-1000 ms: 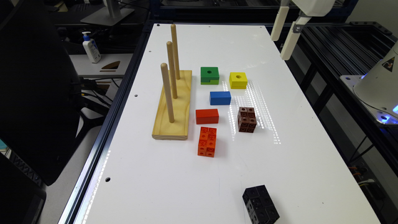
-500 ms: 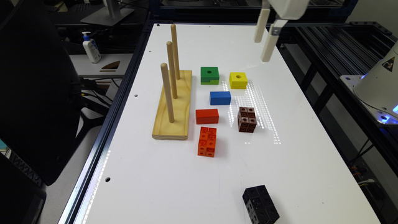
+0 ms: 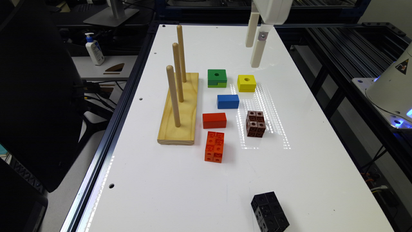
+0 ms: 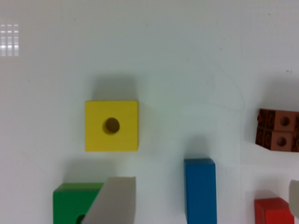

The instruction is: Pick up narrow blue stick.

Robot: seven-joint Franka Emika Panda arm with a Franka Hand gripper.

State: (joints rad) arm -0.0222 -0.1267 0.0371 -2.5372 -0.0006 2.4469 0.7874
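Gripper (image 3: pixel 255 53) hangs high over the table's (image 3: pixel 199 180) far end with fingers spread and empty, apparently above the yellow holed block (image 3: pixel 247 83); narrow blue stick (image 3: pixel 228 101) lies flat nearer, between green block (image 3: pixel 217 78) and red block (image 3: pixel 214 120).

Narrow blue stick (image 3: pixel 228 101), solid rectangular block, flat on white table (image 3: pixel 199 180), untouched.

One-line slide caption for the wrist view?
Open gripper high above the white table, looking down on the narrow blue stick, yellow holed block, green block, red block.
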